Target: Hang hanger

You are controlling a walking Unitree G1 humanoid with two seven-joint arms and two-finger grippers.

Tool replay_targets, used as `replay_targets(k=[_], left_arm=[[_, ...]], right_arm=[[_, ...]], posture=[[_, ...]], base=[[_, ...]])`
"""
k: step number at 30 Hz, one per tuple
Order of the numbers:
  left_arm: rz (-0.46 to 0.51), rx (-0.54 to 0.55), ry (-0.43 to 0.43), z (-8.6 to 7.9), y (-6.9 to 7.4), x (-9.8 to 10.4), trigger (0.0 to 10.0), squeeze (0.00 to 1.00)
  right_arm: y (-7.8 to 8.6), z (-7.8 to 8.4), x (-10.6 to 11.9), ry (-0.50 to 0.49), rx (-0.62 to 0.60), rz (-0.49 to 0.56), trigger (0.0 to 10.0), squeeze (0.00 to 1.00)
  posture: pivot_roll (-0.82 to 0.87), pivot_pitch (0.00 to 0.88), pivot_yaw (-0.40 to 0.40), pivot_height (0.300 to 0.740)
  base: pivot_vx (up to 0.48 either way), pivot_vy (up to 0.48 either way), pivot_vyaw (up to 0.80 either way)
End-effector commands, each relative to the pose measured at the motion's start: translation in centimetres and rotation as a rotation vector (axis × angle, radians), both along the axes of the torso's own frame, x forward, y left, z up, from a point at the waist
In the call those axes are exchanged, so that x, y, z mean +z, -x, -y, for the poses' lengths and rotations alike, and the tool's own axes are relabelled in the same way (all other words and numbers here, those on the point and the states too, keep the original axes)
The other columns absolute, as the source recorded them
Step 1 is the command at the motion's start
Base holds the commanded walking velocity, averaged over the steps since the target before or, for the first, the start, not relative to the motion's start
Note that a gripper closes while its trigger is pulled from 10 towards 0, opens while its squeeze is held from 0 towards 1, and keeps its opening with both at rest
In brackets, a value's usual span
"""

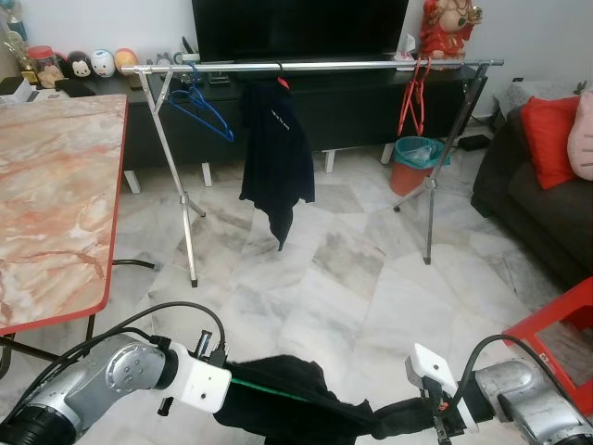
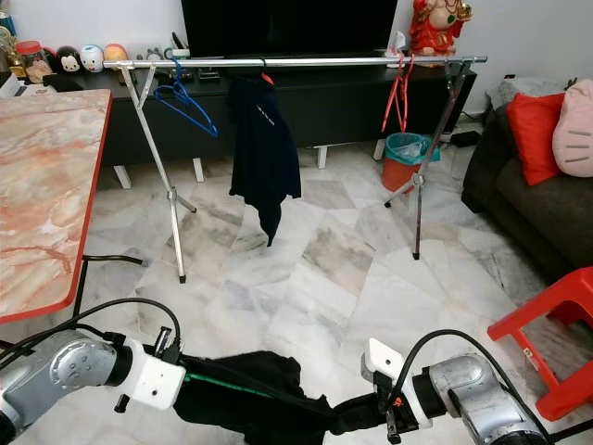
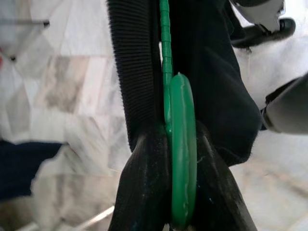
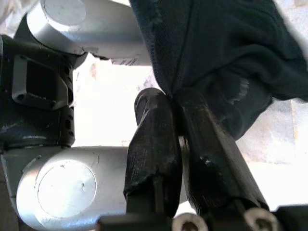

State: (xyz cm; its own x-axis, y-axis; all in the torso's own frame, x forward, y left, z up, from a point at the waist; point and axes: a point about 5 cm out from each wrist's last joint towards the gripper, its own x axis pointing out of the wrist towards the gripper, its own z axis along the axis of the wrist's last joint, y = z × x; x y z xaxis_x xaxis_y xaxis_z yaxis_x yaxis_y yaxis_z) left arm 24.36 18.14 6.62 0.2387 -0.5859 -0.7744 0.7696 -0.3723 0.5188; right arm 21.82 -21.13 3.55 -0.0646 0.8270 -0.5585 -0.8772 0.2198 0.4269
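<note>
A green hanger [image 3: 183,168] carries a black garment [image 1: 287,399] low in front of me, above the marble floor. My left gripper [image 3: 175,137] is shut on the hanger's green bar, its wrist [image 1: 199,385] at the garment's left end. My right gripper [image 4: 171,96] is shut on a fold of the same garment at its right end [image 1: 408,422]. Across the room stands a metal clothes rail [image 1: 315,66]. A blue hanger [image 1: 199,102], a black shirt [image 1: 275,148] on a hanger and red hangers [image 1: 414,97] hang from it.
A marble-topped table with a red edge [image 1: 46,185] stands close on the left. A dark sofa [image 1: 537,195] with a red cushion [image 1: 548,139] and a red stool [image 1: 565,324] are on the right. A red bin [image 1: 414,164] and a TV cabinet [image 1: 343,102] sit behind the rail.
</note>
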Motion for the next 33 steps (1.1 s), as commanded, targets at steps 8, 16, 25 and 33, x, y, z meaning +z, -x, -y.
replay_targets(k=[8,16,25,33], left_arm=[[0.032,-0.083,0.105,-1.2,0.1,1.6,10.0,0.00],[0.067,-0.156,-0.078,-3.0,0.0,0.7,10.0,0.00],[0.068,-0.233,-0.234,-3.5,0.2,-0.4,10.0,0.00],[0.109,-0.248,-0.316,-3.5,-0.2,-0.9,10.0,0.00]], right_arm=[[0.4,1.1,-0.1,0.061,0.026,-0.013,0.0,0.00],[0.2,1.1,-0.2,0.068,0.026,-0.008,0.0,0.00],[0.0,0.8,0.1,0.043,0.018,0.001,0.0,0.00],[-0.2,0.4,0.2,0.015,-0.002,0.007,0.0,0.00]], posture=[[0.01,0.000,-0.069,0.740],[0.01,0.000,-0.067,0.740],[0.01,0.000,-0.067,0.740],[0.01,0.000,-0.068,0.740]], base=[[0.000,0.000,0.00],[0.000,0.000,0.00],[0.000,0.000,0.00],[0.000,0.000,0.00]])
